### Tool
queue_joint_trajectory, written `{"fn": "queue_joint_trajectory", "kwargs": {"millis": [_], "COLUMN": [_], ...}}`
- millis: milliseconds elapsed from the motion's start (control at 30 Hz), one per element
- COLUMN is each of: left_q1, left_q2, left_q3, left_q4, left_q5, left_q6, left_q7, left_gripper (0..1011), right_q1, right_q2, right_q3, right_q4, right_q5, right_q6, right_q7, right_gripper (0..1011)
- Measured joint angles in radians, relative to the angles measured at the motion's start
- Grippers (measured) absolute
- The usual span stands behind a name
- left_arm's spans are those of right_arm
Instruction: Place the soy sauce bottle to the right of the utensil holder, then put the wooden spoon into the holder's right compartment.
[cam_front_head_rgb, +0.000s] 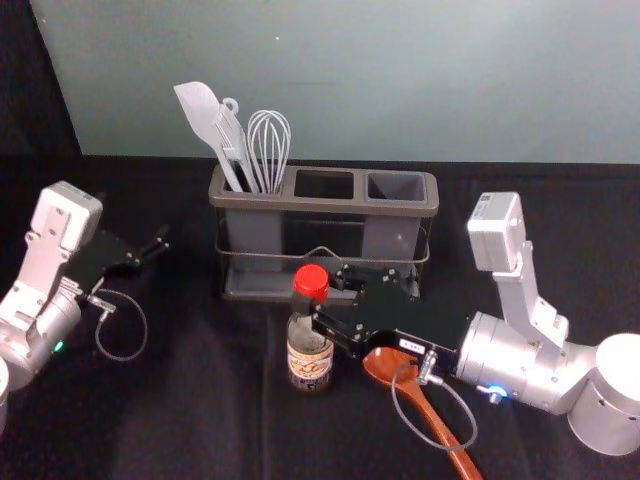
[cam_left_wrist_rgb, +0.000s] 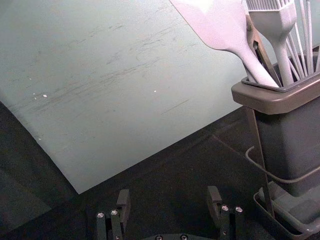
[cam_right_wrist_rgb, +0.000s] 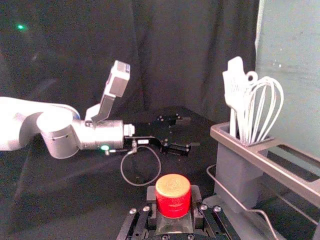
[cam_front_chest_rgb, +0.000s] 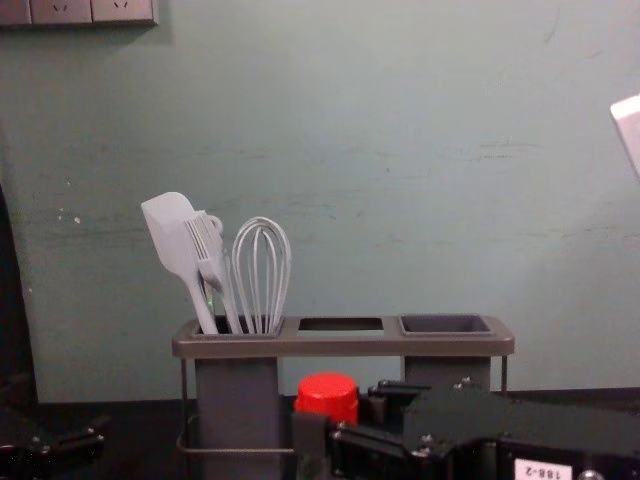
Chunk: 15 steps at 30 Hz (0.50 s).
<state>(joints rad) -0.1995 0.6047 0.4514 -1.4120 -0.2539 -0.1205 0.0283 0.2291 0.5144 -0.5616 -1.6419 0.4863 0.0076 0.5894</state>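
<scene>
Two right gripper (cam_front_head_rgb: 323, 296) fingers clamp the bottle (cam_front_head_rgb: 309, 365), spoon (cam_front_head_rgb: 382, 366) beside, holder (cam_front_head_rgb: 325, 204) behind; left gripper (cam_front_head_rgb: 136, 224) parted, left of holder.

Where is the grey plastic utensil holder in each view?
Head view: utensil holder, centre, beyond the red-capped glass bottle.
Left wrist view: beyond the left hand, partly cut off.
Right wrist view: beside the bottle's cap.
Chest view: lower centre, behind the bottle.
Landmark: white wire whisk in its left compartment.
</scene>
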Motion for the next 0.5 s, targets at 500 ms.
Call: {"fn": "queue_joint_trajectory", "kwargs": {"millis": [500], "left_q1": [0.000], "left_q2": [0.000], "left_q3": [0.000], "left_q4": [0.000], "left_q5": [0.000], "left_q6": [0.000], "left_q7": [0.000], "left_gripper": [1005], "right_q1": [-0.079], "right_q2": [0.064], "right_q3": [0.075], "right_q4": [-0.122], "right_q5": [0.026], "right_q6": [-0.017], "right_q7": [-0.034], "right_gripper": [383]}}
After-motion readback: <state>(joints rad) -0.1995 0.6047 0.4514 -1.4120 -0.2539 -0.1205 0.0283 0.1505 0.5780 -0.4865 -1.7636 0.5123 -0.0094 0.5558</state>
